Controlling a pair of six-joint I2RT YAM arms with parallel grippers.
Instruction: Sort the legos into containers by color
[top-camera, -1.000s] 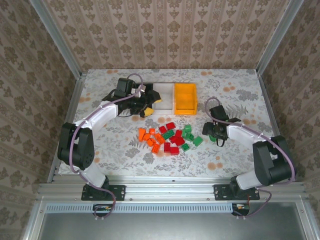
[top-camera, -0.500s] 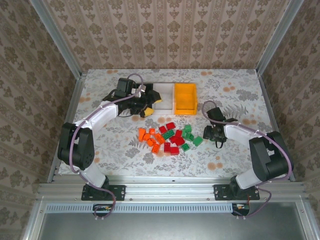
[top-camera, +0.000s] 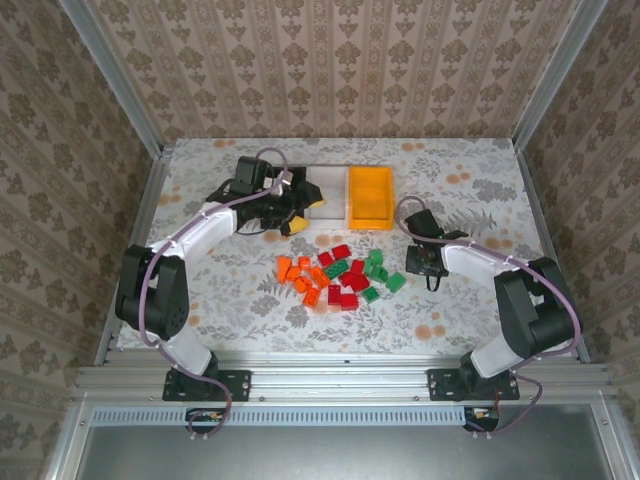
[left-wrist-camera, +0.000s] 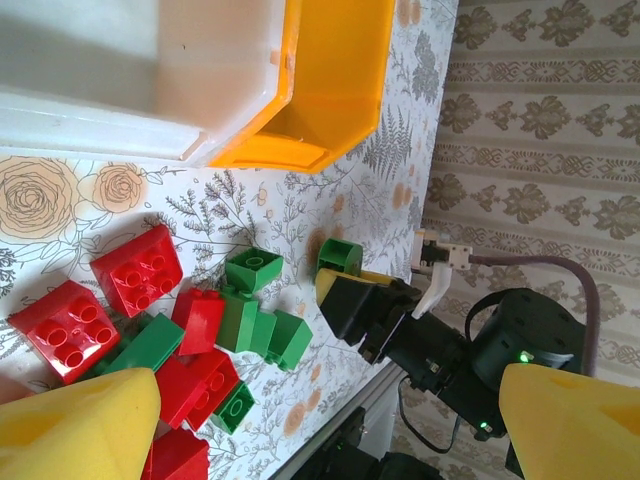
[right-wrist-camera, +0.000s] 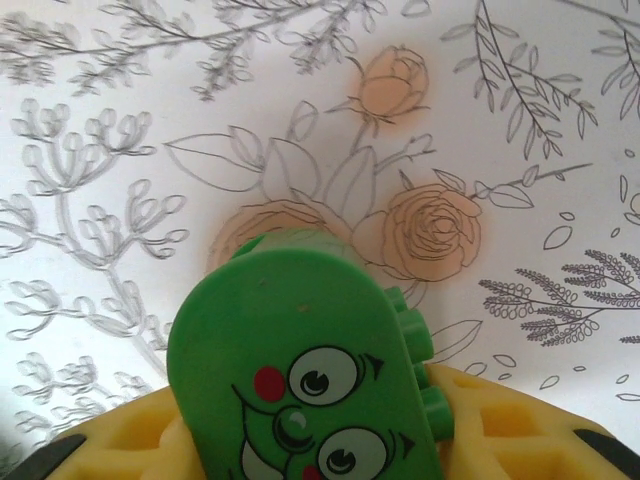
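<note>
Green plastic, rounded at the top and printed with a cartoon face, is clamped between the yellow pads of the right gripper. It is a single green brick with studs along one side, and it appears to be still down on the flowered table top. The face is turned towards the wrist camera and the pads are pressed on the flanks. The grip is therefore judged to have been taken across the narrow width, where the jaws need the least travel. In the left wrist view the same brick is seen at the tip of that gripper, a little apart from the heap.

The other legos are spread on the table top in a loose heap between the two arms, with orange to the left, red in the middle and green to the right. Beyond the heap, the white bin and the orange-yellow bin are set touching side by side with their open tops up, so that bricks may be dropped in from above. No brick can be made out in the orange-yellow one.

The left gripper is held just beside the white bin, at the left of the row. Its jaws are spread wide with nothing between them, and its pads are seen at opposite edges of its own view. It is judged to be parked out of the right arm's path. The task is judged to be at an early stage, with a carry to a bin as the next step.
</note>
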